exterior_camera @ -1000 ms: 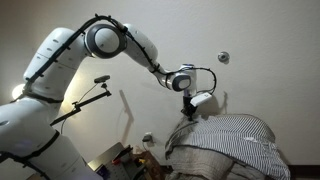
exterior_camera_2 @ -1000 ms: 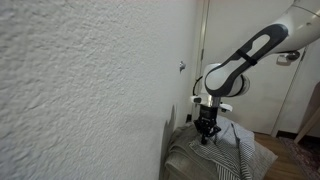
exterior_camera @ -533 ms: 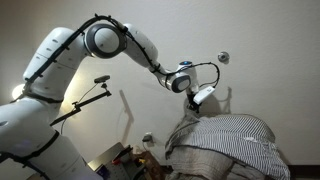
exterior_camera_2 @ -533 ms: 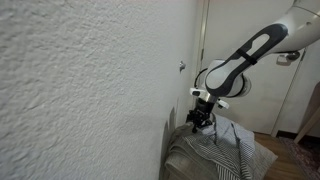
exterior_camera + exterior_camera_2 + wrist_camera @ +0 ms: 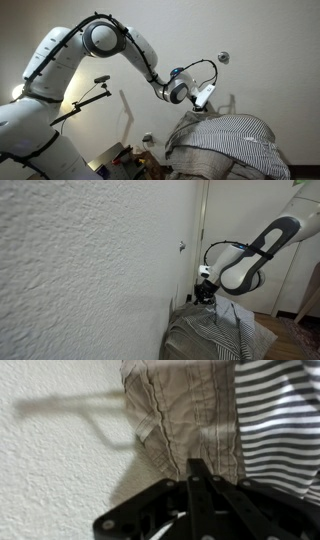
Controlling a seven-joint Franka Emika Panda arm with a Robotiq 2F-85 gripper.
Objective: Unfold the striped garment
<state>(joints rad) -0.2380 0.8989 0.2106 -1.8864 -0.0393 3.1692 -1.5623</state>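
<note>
The striped garment (image 5: 232, 140) is a white cloth with thin dark stripes, heaped in a rounded pile against the wall; it also shows in the other exterior view (image 5: 215, 336). In the wrist view its stripes (image 5: 282, 422) lie to the right of a beige seamed fabric (image 5: 185, 405). My gripper (image 5: 196, 108) hovers at the pile's upper wall-side edge (image 5: 203, 296), tilted. Its black fingers (image 5: 197, 472) are pressed together, their tips over the lower edge of the beige fabric. No cloth shows pinched between them.
A white textured wall (image 5: 60, 450) runs close beside the pile. A small round fixture (image 5: 223, 57) sits on the wall above. A camera stand (image 5: 98, 85) and clutter (image 5: 130, 158) stand by the robot base. A door (image 5: 250, 220) is behind the arm.
The wrist has swung and tilted, and the forearm has dropped lower. The gripper stays shut near the top of the pile. The garment looks unmoved.
</note>
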